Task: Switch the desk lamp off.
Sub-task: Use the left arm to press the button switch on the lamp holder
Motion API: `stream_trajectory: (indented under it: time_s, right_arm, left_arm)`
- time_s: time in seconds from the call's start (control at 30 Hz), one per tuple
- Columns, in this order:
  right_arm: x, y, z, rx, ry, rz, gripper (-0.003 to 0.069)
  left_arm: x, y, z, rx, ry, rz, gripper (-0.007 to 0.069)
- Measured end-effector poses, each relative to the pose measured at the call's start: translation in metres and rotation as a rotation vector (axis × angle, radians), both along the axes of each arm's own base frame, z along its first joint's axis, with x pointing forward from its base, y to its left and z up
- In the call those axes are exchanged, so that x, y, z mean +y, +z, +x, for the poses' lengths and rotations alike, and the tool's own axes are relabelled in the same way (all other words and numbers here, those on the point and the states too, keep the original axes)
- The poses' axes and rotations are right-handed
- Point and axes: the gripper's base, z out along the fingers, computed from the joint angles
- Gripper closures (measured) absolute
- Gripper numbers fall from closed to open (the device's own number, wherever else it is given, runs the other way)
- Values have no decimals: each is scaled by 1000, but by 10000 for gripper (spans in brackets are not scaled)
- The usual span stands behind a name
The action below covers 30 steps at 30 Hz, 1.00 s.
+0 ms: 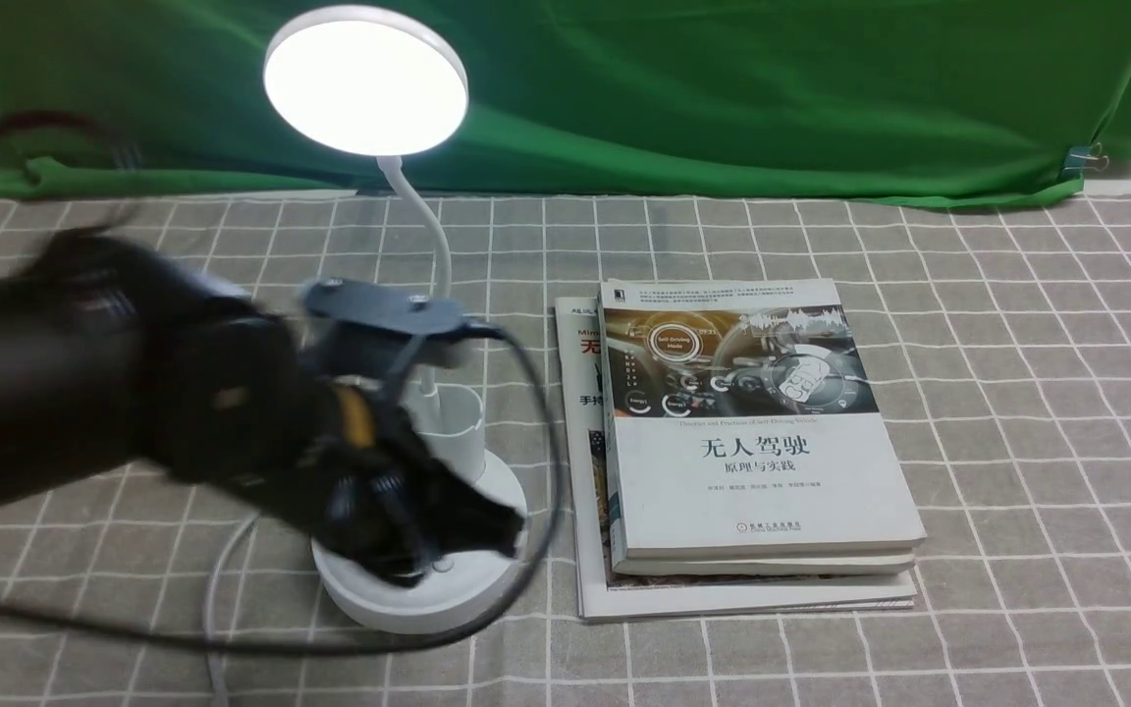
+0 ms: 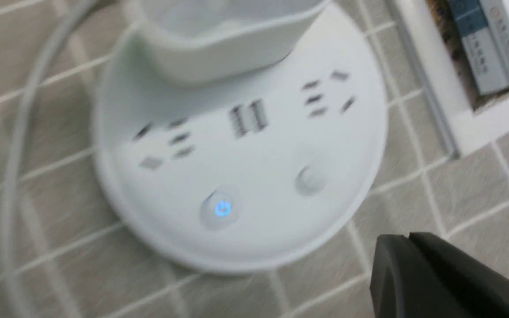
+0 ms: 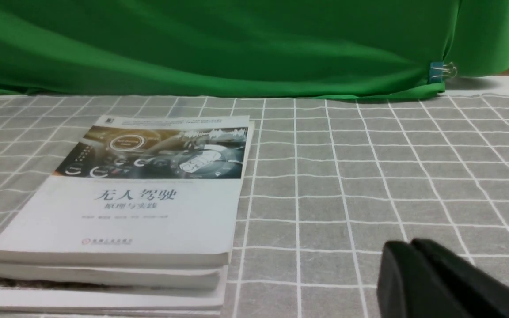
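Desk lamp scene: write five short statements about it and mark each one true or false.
1. The desk lamp is lit. True.
2. A button on the lamp's base glows blue. True.
3. The stack of books lies on the robot's left of the lamp. False: it lies to the lamp's right.
4. The right gripper grips a book. False: it is shut on nothing, above the checked cloth.
5. The left gripper is shut. True.
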Motion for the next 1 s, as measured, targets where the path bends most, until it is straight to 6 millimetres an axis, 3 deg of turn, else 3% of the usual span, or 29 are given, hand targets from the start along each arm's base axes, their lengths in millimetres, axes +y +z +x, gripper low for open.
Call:
stream_trajectory:
  time_s: [0.27,0.5,0.87,1.0]
  right_arm:
    - [0,0,0,0,0,0,622]
    - [0,0,0,0,0,0,622]
    - [0,0,0,0,0,0,622]
    - [0,0,0,0,0,0,622]
  left_arm:
    - [-20,-19,31,77,-7,91,624]
    - [-22,-34,34,133,-10,132,624]
    - [-23,-35,35,142,1,132,624]
    - [-24,-48,39,159,15,140,624]
